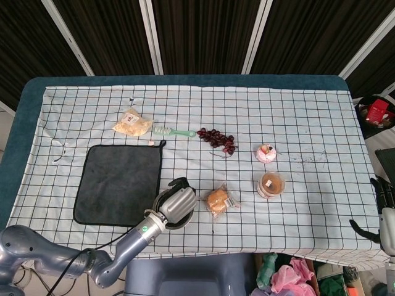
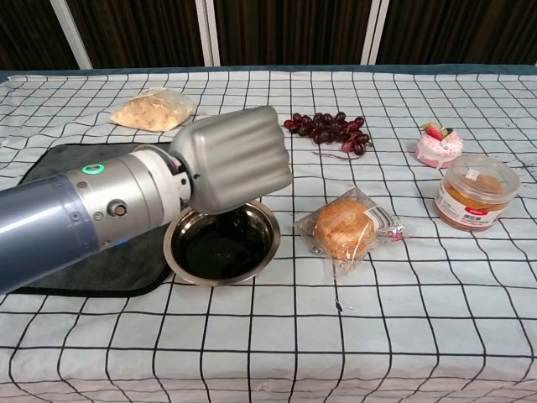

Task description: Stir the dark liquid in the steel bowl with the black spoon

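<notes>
spread wide under a checked cloth: the worktop [image 1: 308,123], carrying a dark towel [image 1: 117,185] at the near left. reaching in from the near left corner, the left robot hand [image 2: 231,155], clenched into a fist and hanging right over the middle and far right of the steel bowl [image 2: 273,239]. sitting just right of the towel and overlapping its edge, that bowl, with the dark liquid [image 2: 222,252] pooled in its bottom and none seen spilled on the cloth around it. poking out past the far side of the fist in the head view, its own black thumb; the black spoon [image 1: 178,181] out of sight in both views, so no telling whether its tip is in the liquid. parked well apart at the near right edge, the right robot hand [image 1: 386,213], too cut off to say whether released or clenched. judged as mid-task: spoon presumably in grasp and brought to the bowl, stirring under way or about to be, with no way of reading how much is left.
</notes>
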Controlling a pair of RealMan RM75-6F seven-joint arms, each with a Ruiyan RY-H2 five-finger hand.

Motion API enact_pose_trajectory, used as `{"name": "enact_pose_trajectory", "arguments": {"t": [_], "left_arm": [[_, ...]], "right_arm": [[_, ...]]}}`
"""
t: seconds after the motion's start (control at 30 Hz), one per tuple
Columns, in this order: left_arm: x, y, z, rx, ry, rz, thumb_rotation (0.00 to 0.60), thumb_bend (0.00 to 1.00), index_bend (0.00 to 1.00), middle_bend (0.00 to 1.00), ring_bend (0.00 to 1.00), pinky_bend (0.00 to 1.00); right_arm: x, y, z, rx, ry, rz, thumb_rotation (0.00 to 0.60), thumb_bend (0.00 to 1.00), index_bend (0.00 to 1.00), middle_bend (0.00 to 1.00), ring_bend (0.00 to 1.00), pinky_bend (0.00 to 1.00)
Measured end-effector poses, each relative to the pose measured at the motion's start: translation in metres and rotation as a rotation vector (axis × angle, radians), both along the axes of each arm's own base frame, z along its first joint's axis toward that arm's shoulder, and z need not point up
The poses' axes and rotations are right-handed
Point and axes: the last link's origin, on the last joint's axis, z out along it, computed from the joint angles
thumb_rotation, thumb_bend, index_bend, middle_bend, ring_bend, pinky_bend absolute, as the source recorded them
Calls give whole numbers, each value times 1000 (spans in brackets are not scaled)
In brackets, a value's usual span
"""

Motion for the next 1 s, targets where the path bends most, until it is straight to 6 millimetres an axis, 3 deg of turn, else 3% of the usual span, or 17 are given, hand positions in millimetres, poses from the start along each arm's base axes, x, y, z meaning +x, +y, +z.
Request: {"name": "enact_pose_trajectory", "arguments": {"t": [0.27, 0.57, 0.83, 1.0], "left_arm": [[9, -18, -8, -52, -13, -42, 600, 457, 650, 970, 826, 733], [7, -40, -3, -103, -25, -65, 600, 457, 651, 971, 826, 733], [-8, -49, 10, -118, -12, -32, 600, 457, 651, 971, 826, 733], [-24, -43, 20, -91, 15, -2, 600, 457, 651, 971, 826, 733]], "right_arm": [[0, 0, 2, -8, -7, 1, 600, 115, 32, 8, 62, 217], [1, 0, 1, -5, -4, 5, 600, 115, 32, 8, 62, 217], [1, 0, 0, -6, -1, 3, 600, 114, 32, 8, 62, 217], [2, 0, -1, 0, 1, 5, 600, 114, 32, 8, 61, 217]]}}
